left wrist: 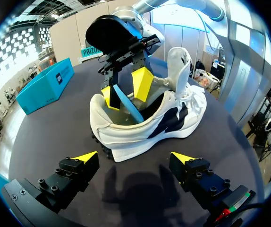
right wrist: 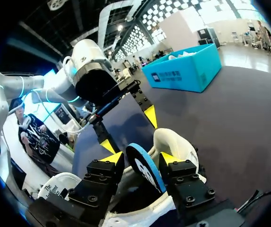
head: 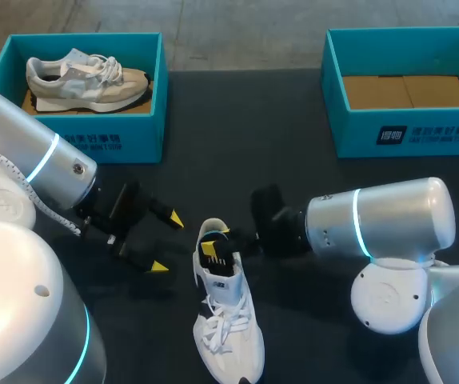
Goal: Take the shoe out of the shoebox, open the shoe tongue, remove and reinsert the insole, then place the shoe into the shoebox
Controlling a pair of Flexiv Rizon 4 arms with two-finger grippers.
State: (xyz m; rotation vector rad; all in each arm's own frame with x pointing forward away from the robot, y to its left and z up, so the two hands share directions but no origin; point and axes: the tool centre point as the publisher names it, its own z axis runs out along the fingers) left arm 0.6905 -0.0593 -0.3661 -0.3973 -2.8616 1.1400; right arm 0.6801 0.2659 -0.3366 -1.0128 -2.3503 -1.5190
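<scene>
A white shoe (head: 228,324) lies on the dark table, heel toward the boxes. My right gripper (head: 216,244) reaches into its heel opening. A blue insole (right wrist: 142,168) sticks up out of the shoe (right wrist: 178,142) between the right gripper's (right wrist: 141,158) fingers, with a gap showing on each side, so it stands open. From the left wrist the same insole (left wrist: 126,105) leans between those yellow tips (left wrist: 125,92) inside the shoe (left wrist: 173,127). My left gripper (head: 168,242) is wide open just left of the heel, holding nothing (left wrist: 134,157).
A teal shoebox (head: 133,132) at the back left holds a beige shoe (head: 85,80). A second teal shoebox (head: 405,128) at the back right shows only its cardboard floor.
</scene>
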